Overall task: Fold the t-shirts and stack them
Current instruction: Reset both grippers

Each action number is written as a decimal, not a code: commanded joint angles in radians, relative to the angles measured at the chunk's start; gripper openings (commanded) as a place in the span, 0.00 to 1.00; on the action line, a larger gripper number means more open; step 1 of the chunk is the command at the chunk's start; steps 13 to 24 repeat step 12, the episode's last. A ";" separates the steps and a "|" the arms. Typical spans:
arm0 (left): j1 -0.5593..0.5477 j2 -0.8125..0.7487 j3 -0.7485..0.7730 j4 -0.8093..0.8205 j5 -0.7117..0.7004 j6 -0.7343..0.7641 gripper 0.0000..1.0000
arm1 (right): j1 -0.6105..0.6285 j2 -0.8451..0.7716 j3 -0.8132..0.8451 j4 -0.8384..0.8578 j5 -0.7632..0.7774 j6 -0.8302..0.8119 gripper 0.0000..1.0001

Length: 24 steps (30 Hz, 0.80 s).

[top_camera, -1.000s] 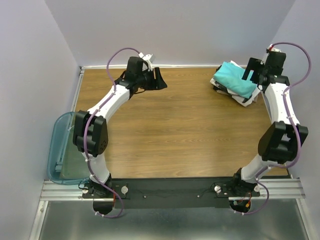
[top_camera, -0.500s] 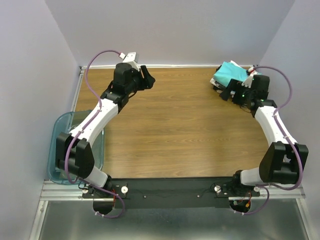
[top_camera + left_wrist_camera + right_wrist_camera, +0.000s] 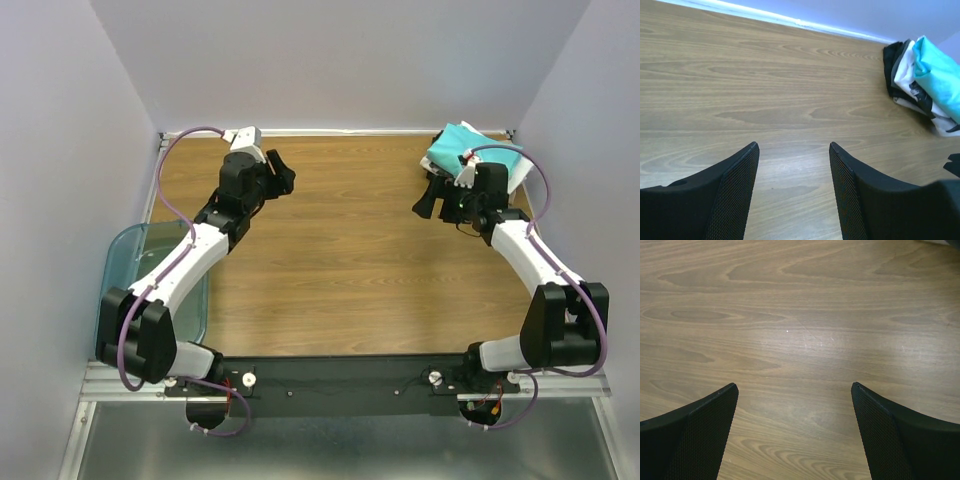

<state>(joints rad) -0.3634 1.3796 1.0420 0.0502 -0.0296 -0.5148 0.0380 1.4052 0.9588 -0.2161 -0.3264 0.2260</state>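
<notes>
Hovering left hand (image 3: pixel 793 145) and right hand (image 3: pixel 794 385) released and empty, we judge the t-shirts (image 3: pixel 460 150) cornered as a finished stack.

Table (image 3: pixel 800 315): wood-grain top, smooth, with a faint satin sheen; teal t-shirt (image 3: pixel 940 70) and white printed t-shirt (image 3: pixel 904 75): soft matt cloth, lightly creased; bin (image 3: pixel 125 290): translucent teal plastic, glossy; left gripper (image 3: pixel 793 147) and right gripper (image 3: pixel 794 387): matt black fingers, inner pads (image 3: pixel 742 190) finely mesh-textured; rail (image 3: pixel 570 378): ribbed, dull silver metal.
</notes>
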 commanded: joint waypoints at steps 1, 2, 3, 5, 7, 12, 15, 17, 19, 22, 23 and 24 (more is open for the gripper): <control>-0.006 -0.068 -0.019 0.086 -0.090 -0.016 0.66 | 0.006 -0.006 -0.006 0.037 0.021 -0.027 1.00; -0.006 -0.082 -0.022 0.086 -0.096 -0.014 0.66 | 0.007 -0.005 -0.008 0.038 0.020 -0.027 1.00; -0.006 -0.088 -0.025 0.088 -0.102 -0.010 0.66 | 0.010 -0.005 -0.011 0.041 0.020 -0.024 1.00; -0.006 -0.102 -0.031 0.082 -0.113 -0.005 0.66 | 0.013 -0.005 -0.015 0.049 0.017 -0.024 1.00; -0.006 -0.111 -0.043 0.077 -0.125 -0.005 0.66 | 0.017 -0.005 -0.025 0.053 0.015 -0.019 1.00; -0.006 -0.131 -0.060 0.062 -0.145 -0.016 0.66 | 0.020 -0.012 -0.034 0.058 0.015 -0.020 1.00; -0.006 -0.131 -0.060 0.062 -0.145 -0.016 0.66 | 0.020 -0.012 -0.034 0.058 0.015 -0.020 1.00; -0.006 -0.131 -0.060 0.062 -0.145 -0.016 0.66 | 0.020 -0.012 -0.034 0.058 0.015 -0.020 1.00; -0.006 -0.131 -0.060 0.062 -0.145 -0.016 0.66 | 0.020 -0.012 -0.034 0.058 0.015 -0.020 1.00; -0.006 -0.131 -0.060 0.062 -0.145 -0.016 0.66 | 0.020 -0.012 -0.034 0.058 0.015 -0.020 1.00; -0.006 -0.131 -0.060 0.062 -0.145 -0.016 0.66 | 0.020 -0.012 -0.034 0.058 0.015 -0.020 1.00; -0.006 -0.131 -0.060 0.062 -0.145 -0.016 0.66 | 0.020 -0.012 -0.034 0.058 0.015 -0.020 1.00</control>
